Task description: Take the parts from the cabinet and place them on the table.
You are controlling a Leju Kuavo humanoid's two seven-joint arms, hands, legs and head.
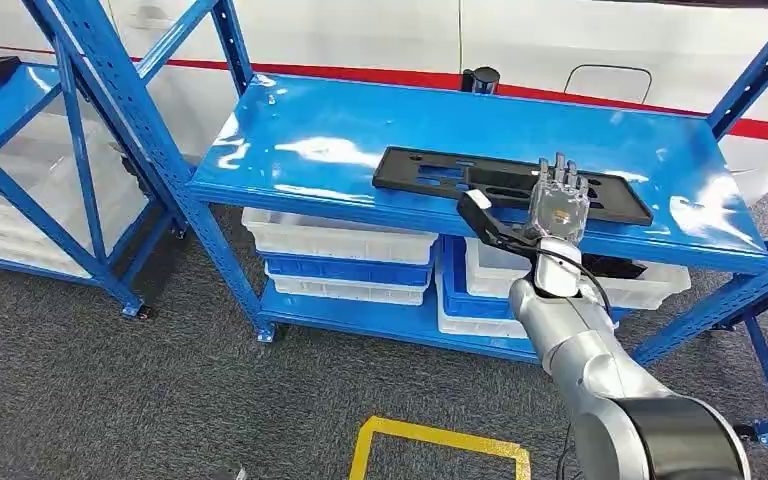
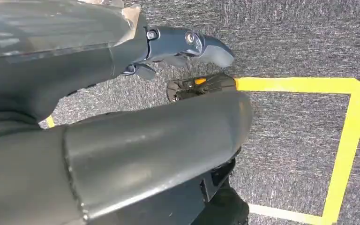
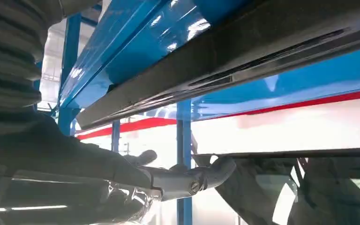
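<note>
A long flat black part (image 1: 430, 170) with cut-outs lies along the front half of the blue cabinet shelf (image 1: 310, 120). My right hand (image 1: 557, 205) is raised at the shelf's front edge, just in front of the part's right half. Its fingers point up and are spread, its wrist camera sticks out to the left, and it holds nothing. In the right wrist view the part's dark edge (image 3: 215, 61) runs close past the fingers (image 3: 201, 176). My left hand (image 2: 187, 44) hangs over the grey carpet, fingers apart and empty.
White and blue bins (image 1: 340, 240) fill the cabinet's lower levels. A second blue rack (image 1: 20, 100) stands at the left. A small black cylinder (image 1: 480, 78) sits at the shelf's back edge. Yellow tape (image 1: 440, 440) marks a square on the carpet.
</note>
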